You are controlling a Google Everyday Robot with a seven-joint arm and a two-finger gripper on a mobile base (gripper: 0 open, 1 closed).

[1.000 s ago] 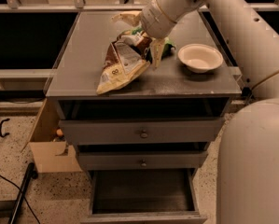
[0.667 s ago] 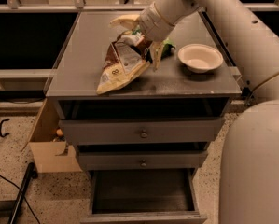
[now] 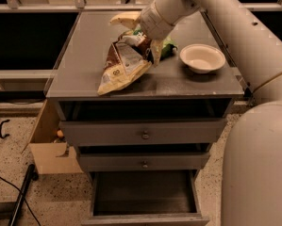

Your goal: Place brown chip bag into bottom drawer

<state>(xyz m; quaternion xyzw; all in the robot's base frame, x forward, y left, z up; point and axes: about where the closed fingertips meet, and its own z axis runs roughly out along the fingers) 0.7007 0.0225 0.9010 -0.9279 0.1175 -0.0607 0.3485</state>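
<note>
op: what worries you most from here?
me: bulk first. my thick white arm (image 3: 235, 36) reaches over the flat grey cabinet surface (image 3: 84, 46) from the right, and my body crowds that side. the deep grey bottom drawer (image 3: 145, 197) stands open low at the front, under two shallow grey drawers (image 3: 143, 134) that are closed. coming down, i could knock the surface's front edge or those drawer fronts.
op: and the bag?
me: the brown crinkly chip bag (image 3: 124, 67) leans tilted. its upper end is at my end effector (image 3: 141, 40) and its lower corner touches the surface near the front edge. the end effector is open, not clamped on it. a weak hold on slick film could let it slide off the front and miss the drawer.
op: neighbours?
me: the round white bowl (image 3: 203, 58) sits near on the right. the small green snack bag (image 3: 168, 46) lies just beside the brown one and could be dragged along.
op: room?
me: there's open floor to the left and front, apart from a cardboard box (image 3: 48, 149) by the cabinet's left side. the drawer mouth looks wide enough for the bag laid flat.
</note>
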